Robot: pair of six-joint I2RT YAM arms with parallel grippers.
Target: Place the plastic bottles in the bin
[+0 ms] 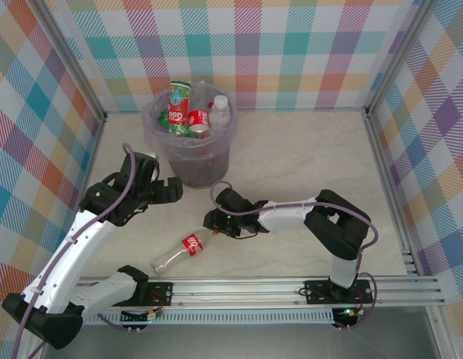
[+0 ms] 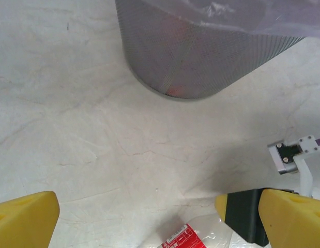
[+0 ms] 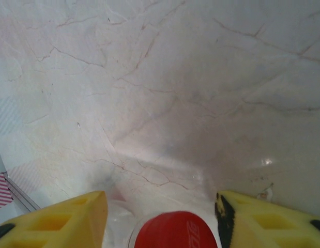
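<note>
1. A pale, marbled table [image 2: 72, 103] with fine crack-like veins takes up most of the frame.
2. At the top stands the bin [image 2: 201, 57], its grey, finely dotted wall curving down to a rounded base on the table; something reddish shows faintly through the wall near the base.
3. A thin clear bag [image 2: 242, 15] drapes over the bin's upper part.
4. The left gripper [image 2: 149, 219] is spread wide, its yellow fingers [image 2: 25, 219] in the bottom corners.
5. Between them, at the bottom edge, lies a bottle [image 2: 181, 238], only its red label and some clear plastic visible.
6. A dark block [image 2: 245, 219] sits just beside the right-hand finger.
7. Above it, a white and silver bracket [image 2: 294, 155] carries a purple cable.
</note>
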